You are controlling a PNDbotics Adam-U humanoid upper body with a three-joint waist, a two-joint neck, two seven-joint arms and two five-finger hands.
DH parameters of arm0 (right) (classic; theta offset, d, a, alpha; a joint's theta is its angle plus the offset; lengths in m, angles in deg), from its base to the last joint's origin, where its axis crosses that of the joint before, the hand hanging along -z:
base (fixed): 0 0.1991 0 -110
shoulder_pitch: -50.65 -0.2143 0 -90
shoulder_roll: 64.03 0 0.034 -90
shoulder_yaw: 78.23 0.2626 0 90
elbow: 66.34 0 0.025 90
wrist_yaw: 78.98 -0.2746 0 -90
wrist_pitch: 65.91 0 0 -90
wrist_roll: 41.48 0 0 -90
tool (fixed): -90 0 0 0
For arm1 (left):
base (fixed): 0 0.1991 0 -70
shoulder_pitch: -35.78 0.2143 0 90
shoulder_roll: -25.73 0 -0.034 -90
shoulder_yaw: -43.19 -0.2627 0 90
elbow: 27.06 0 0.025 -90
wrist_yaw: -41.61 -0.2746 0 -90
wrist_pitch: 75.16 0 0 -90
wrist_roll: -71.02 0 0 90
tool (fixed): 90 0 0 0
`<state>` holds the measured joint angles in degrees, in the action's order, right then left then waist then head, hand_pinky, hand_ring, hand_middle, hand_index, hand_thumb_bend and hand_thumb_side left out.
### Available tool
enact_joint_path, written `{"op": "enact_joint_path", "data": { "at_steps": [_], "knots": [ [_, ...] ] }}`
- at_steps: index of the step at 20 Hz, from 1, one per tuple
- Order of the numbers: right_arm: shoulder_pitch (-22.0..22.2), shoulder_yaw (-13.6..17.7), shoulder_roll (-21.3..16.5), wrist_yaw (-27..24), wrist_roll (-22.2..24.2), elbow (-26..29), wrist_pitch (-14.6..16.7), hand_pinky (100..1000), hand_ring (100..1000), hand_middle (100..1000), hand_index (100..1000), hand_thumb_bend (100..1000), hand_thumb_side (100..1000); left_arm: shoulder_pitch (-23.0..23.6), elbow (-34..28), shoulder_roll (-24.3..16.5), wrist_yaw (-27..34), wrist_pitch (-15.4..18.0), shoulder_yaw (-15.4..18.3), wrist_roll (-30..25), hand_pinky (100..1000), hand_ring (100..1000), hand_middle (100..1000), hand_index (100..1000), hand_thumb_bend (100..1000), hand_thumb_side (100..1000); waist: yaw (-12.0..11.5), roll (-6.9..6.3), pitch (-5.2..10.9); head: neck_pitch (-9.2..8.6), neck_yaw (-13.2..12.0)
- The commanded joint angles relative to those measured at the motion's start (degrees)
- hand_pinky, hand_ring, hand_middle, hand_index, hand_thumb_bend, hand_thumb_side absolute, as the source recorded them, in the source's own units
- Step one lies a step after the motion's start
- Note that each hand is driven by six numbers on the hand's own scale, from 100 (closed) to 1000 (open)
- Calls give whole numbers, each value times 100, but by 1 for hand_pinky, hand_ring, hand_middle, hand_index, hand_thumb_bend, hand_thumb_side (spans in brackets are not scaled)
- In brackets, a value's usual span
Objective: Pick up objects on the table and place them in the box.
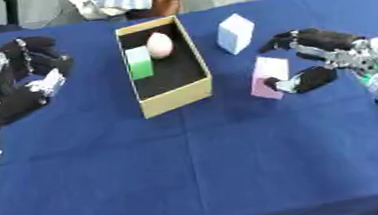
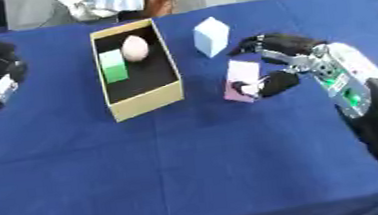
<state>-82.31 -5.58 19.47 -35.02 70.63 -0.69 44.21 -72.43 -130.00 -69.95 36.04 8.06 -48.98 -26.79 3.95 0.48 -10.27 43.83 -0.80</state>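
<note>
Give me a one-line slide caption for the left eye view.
Right hand open round pink block; green block and egg already in box.

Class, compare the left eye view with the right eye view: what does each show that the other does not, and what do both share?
Only the left eye view shows the left hand with much of its silver forearm at the left edge. Only the right eye view shows the right arm's dark lower part reaching the bottom right corner. Both show the box holding a green block and an egg, the pale blue block, and the right hand round the pink block.
</note>
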Motion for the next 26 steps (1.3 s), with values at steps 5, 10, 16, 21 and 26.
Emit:
{"op": "enact_joint_path", "data": {
  "at_steps": [5,10,16,21,26],
  "knots": [
    [-242,352,125,568,-301,-746,-43,821,884,852,915,299,656,-33,-46,-77,38,1,57,-39,633,614,605,768,378,466,-45,37,60,29,54],
    [-291,500,199,740,-468,-1140,-51,819,877,846,913,282,663,-32,-42,-57,35,-1,47,-74,633,613,605,769,374,470,-63,22,50,29,75],
    [-305,578,268,791,-496,-1397,-34,802,836,758,903,255,645,-37,-42,-43,32,2,39,-112,633,612,604,770,370,473,-63,3,49,29,86],
    [-292,610,274,675,-674,-1357,-15,766,779,566,872,197,559,-32,-32,-34,42,0,39,-122,633,611,604,771,365,476,-63,-2,54,29,86],
    [-310,557,228,342,-924,-1036,55,759,756,505,841,107,492,-25,-25,-30,47,0,45,-121,635,610,603,771,361,477,-63,4,63,29,84]
  ]
}}
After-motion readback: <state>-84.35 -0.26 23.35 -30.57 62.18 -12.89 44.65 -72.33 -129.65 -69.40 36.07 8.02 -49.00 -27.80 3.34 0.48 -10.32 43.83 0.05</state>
